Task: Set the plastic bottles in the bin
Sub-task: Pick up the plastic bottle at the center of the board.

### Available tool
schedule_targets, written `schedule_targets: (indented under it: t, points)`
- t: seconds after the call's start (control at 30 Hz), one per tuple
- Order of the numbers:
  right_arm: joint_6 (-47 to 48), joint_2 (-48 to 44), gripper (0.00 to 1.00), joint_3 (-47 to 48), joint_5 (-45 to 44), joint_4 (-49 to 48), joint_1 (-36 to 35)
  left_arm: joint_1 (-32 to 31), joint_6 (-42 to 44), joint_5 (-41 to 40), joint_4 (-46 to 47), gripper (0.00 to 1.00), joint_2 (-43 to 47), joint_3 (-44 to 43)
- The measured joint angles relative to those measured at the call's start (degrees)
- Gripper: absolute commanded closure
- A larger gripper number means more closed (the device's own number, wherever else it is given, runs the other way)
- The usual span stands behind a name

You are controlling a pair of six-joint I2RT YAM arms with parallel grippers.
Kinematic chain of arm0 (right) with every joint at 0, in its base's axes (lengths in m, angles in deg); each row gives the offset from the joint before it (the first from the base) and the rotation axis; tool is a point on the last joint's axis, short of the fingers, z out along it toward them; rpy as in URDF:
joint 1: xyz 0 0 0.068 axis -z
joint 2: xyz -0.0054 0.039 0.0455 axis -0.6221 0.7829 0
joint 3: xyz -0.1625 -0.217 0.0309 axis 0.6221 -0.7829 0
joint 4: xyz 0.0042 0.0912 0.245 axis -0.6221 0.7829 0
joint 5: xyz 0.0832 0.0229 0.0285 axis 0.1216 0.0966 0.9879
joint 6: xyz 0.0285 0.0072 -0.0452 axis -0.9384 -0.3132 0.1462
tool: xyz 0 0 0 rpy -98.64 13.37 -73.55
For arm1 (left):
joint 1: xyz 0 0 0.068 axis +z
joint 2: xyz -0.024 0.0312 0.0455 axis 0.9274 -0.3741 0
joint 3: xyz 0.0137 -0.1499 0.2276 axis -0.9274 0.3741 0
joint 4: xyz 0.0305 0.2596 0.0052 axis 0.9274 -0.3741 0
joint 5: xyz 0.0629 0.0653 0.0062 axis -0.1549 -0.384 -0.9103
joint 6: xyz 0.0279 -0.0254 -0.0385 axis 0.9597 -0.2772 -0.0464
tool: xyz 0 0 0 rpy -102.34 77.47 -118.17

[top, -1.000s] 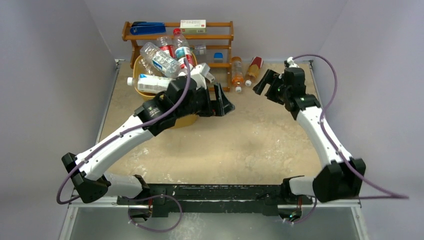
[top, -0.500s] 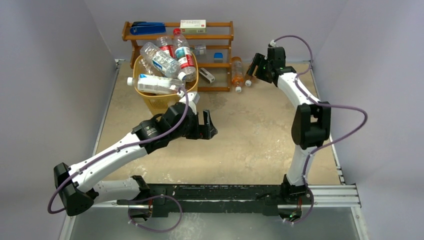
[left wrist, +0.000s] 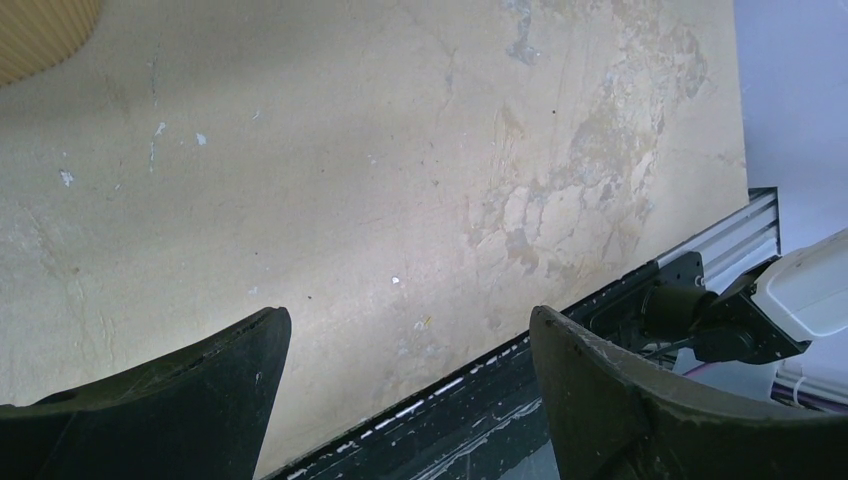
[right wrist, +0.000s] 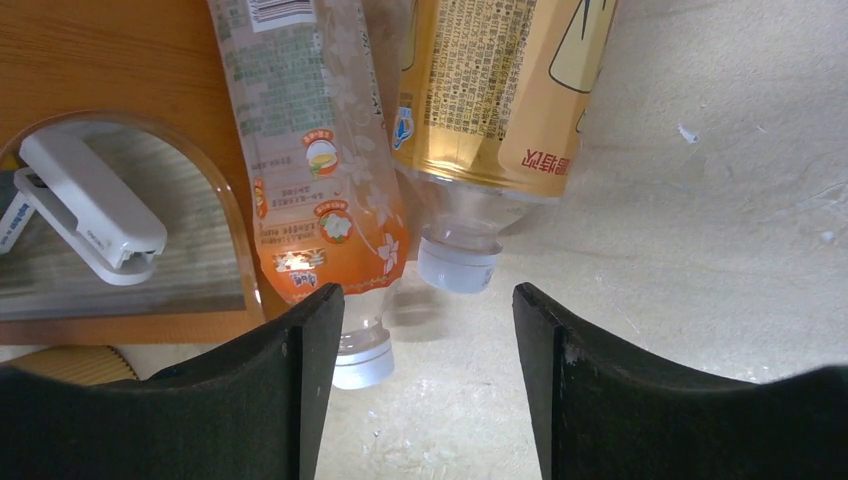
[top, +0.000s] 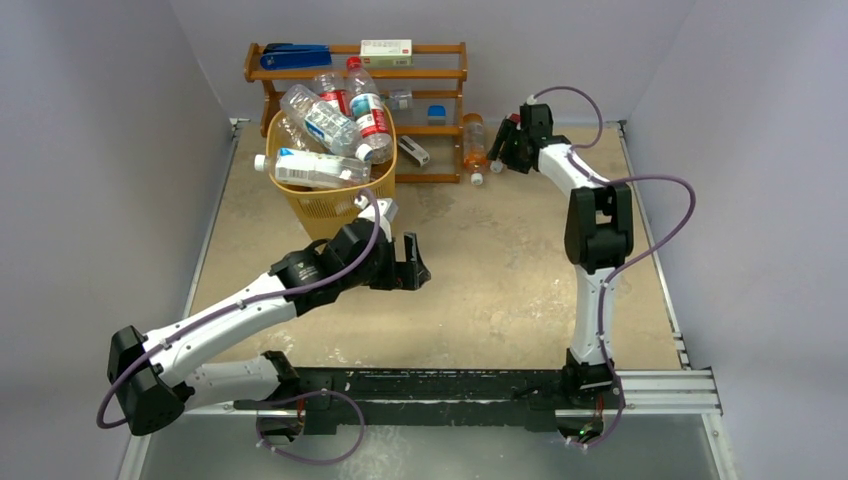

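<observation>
Beside the shelf rack [top: 445,70], the right gripper [right wrist: 425,297] stands spread, aimed at the yellow bottle [right wrist: 500,90] to pinch it — the left gripper [left wrist: 410,330] hangs spread, empty, near the bin [top: 325,205].

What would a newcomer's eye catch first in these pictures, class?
The yellow bin at the far left, heaped with plastic bottles above its rim. Next, the right hand, open over two more lying beside the wooden rack: an orange-labelled bottle and a yellow-labelled bottle.
</observation>
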Motion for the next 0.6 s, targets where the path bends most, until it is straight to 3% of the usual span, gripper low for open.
schedule_targets:
  t: [0.6]
  points:
    - [-4.28,3.67,0.38,0.74,0.11,-1.36,1.05,0.02,0.07,0.07,0.94,0.11,-4.59,-0.26]
